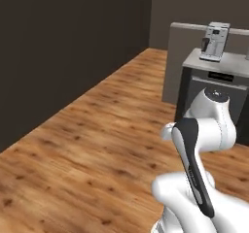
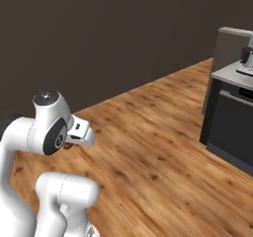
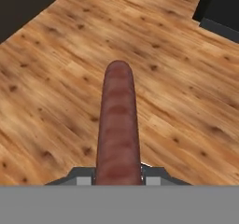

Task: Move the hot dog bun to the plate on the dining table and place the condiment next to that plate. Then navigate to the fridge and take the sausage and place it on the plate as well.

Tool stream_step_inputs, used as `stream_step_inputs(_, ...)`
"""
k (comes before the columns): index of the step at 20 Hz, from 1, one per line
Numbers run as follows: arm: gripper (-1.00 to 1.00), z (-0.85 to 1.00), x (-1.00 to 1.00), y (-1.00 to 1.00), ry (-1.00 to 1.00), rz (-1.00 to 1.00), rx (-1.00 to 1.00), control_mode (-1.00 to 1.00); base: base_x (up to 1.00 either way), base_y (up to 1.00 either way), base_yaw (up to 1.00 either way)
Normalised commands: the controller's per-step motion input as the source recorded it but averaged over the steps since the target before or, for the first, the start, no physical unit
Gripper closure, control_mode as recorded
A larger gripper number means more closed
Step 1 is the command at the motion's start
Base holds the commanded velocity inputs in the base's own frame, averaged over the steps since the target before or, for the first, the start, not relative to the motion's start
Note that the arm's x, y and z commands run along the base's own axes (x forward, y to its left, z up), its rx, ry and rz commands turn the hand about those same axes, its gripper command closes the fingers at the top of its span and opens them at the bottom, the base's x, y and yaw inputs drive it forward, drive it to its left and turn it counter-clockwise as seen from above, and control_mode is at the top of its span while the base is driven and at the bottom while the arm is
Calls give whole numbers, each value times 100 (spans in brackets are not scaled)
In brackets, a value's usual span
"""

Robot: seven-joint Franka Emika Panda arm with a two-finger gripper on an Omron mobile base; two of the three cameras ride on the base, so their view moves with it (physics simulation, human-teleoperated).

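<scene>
A dark red sausage [image 3: 118,120] sticks out lengthwise from my gripper [image 3: 119,178], which is shut on its near end; the far end hangs free over the wooden floor. In the right base view my folded arm holds the hand [image 2: 81,132] low and close to the base. A bit of the sausage [image 2: 67,145] peeks out beneath the hand there.
Wooden floor [image 1: 97,140] spreads ahead, bounded by a dark wall [image 1: 63,42] on the left. A black cabinet with a grey top [image 1: 214,89] [image 2: 230,127] stands ahead on the right, and a silver coffee machine [image 1: 215,41] sits on it.
</scene>
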Motion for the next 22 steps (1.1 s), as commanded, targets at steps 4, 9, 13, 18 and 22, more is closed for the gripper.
stream_step_inputs(4, 100, 0, 0, 0, 0, 0, 0, 100, 100, 99, -39)
stream_step_inputs(9, 100, 0, 0, 0, 0, 0, 0, 100, 100, 100, -36)
stream_step_inputs(13, 100, 0, 0, 0, 0, 0, 0, 100, 100, 97, -35)
stream_step_inputs(18, 100, 0, 0, 0, 0, 0, 0, 100, 100, 82, -34)
stream_step_inputs(22, 100, 0, 0, 0, 0, 0, 0, 100, 100, 71, -33)
